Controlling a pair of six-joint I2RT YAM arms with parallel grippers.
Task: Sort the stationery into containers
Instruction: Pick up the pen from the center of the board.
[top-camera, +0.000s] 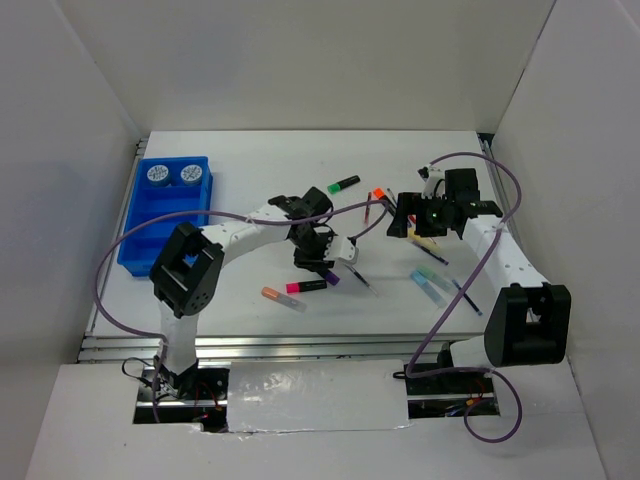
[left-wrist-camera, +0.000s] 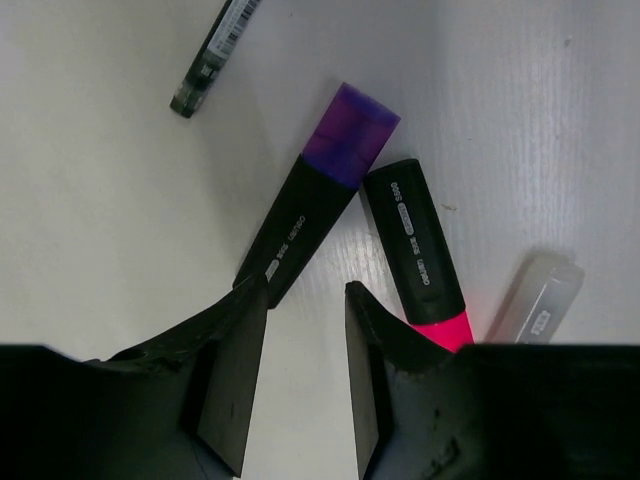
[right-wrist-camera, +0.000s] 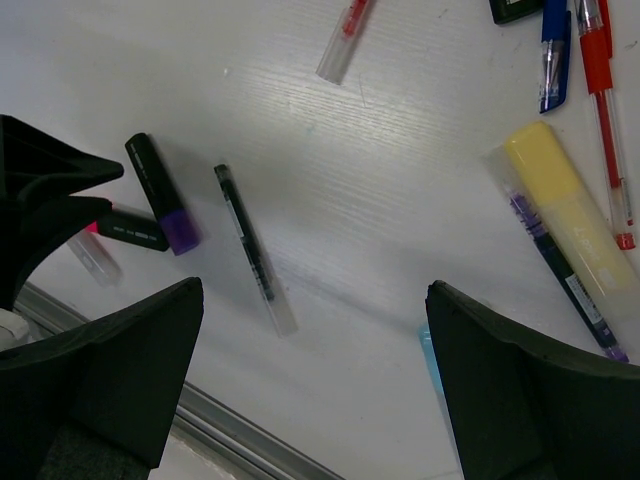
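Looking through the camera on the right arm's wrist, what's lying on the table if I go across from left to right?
purple highlighter → thin dark pen → clear pen with red inside → yellow highlighter. The pens beside the yellow one overlap it sideways, so I left them out.

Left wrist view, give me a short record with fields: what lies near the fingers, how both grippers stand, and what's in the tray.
left gripper: jaws narrowly apart, nothing between them
at its fingertips: purple highlighter, black end by one fingertip; pink highlighter beside it
further off: dark pen
right gripper: wide open, empty
blue tray: two tape rolls in its far compartment
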